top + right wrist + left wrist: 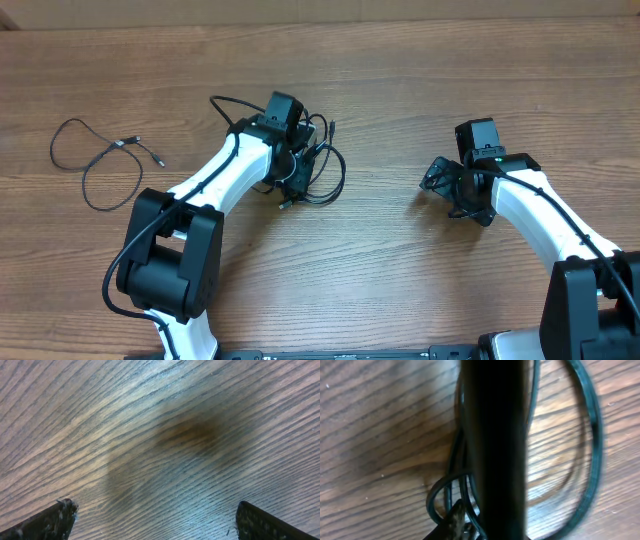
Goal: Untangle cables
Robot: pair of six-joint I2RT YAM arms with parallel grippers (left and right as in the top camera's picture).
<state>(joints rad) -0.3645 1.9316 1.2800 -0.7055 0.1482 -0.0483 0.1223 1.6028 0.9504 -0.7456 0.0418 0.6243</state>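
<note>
Brown wood grain covers the bench (400,60), and two groups of thin black cords lie on it. The tangled cables (325,175) sit near the middle of the bench, a little left of centre, as a knot of overlapping loops under the end of the left arm (215,180). A loose cable (95,165) lies well apart from them at the far left, in an open curl with both its ends pointing right.

The left fingers (495,450) are down in the tangle. In the left wrist view only one fingertip shows, at the bottom edge, left of a blurred dark cord close to the lens: a wide loop of cord curves round its right side, and smaller loops and a pale plug (456,516) crowd its lower left. Whether the fingers are together, apart or pinching a cord cannot be told from this blur.

The right fingers (438,178) stand wide apart on the right half of the bench, clear of every cord. The right wrist view shows only bare wood between the two tips. The right arm (540,210) reaches in from the lower right corner.
</note>
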